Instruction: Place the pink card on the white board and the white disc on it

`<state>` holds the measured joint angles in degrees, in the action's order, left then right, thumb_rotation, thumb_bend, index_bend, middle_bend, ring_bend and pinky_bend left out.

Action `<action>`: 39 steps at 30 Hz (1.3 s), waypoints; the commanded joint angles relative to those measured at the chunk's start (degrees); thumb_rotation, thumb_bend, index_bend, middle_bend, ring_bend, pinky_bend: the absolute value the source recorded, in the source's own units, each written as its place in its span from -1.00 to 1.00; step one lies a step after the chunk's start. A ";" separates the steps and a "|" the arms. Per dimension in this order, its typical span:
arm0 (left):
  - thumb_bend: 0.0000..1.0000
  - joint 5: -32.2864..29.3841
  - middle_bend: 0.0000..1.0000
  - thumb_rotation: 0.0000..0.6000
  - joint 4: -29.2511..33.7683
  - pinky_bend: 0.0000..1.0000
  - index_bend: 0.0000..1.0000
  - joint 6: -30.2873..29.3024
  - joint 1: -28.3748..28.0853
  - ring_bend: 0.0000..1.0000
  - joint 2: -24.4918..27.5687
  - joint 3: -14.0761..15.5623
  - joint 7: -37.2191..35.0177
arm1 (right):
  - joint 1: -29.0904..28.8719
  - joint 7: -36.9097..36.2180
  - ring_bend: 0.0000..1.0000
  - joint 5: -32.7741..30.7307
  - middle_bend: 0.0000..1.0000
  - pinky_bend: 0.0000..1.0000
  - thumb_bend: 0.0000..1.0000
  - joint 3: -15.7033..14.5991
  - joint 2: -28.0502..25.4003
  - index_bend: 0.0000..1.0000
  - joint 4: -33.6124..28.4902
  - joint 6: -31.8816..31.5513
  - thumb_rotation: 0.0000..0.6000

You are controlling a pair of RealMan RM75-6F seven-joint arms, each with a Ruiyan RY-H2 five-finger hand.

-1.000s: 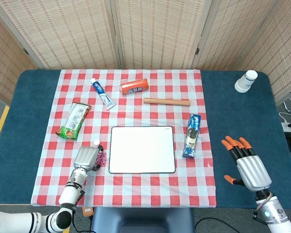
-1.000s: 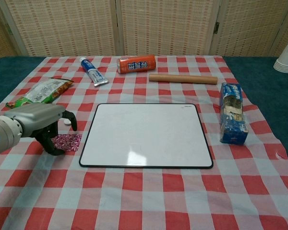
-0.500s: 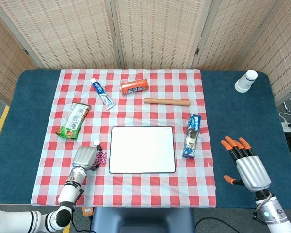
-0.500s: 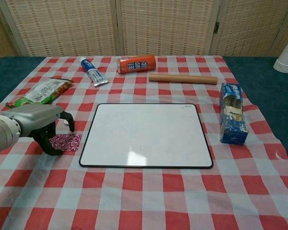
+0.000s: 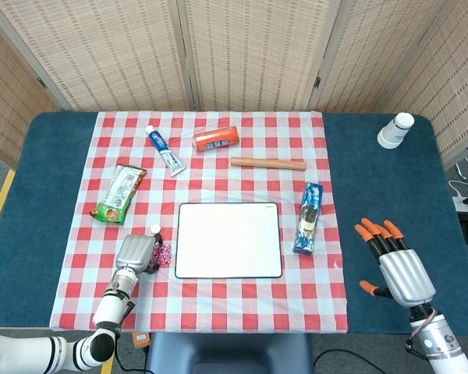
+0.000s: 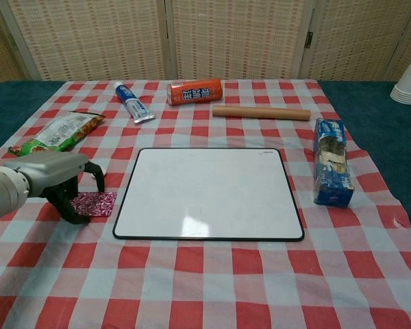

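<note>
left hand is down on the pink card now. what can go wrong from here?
1. The pink card lies flat on the checked cloth, so the left hand may bunch the cloth rather than lift the card.
2. The white disc sits just beyond the hand's fingers; a sweep may knock it away.
3. Dragging the card may catch the white board rim.

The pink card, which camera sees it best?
The chest view: the pink card lies flat on the cloth beside the white board, its pattern showing under the left hand. In the head view it is only a small pink patch beside that hand.
</note>
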<state>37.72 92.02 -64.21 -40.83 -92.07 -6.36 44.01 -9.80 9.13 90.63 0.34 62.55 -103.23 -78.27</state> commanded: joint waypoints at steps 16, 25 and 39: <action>-0.52 1.38 1.00 1.00 2.88 1.00 -0.17 -1.18 -0.54 1.00 1.96 -0.38 -0.56 | 0.01 -0.25 -1.00 -0.08 -0.98 -1.00 -1.00 0.09 -0.12 -1.00 -0.06 -0.14 1.00; -0.52 2.96 1.00 1.00 9.16 1.00 -0.18 -3.12 -3.84 1.00 3.01 -2.88 3.15 | -0.20 -0.33 -1.00 0.04 -0.98 -1.00 -1.00 -0.06 -0.17 -1.00 -0.05 0.32 1.00; -0.52 -7.54 1.00 1.00 -1.13 1.00 -0.21 -1.30 -15.36 1.00 -10.63 -8.68 11.36 | -0.34 -3.44 -1.00 -0.73 -0.98 -1.00 -1.00 0.25 -1.23 -1.00 0.54 0.57 1.00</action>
<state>32.03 93.84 -66.37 -54.51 -100.10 -14.41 54.83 -10.11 5.78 90.00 0.54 61.39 -102.76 -77.77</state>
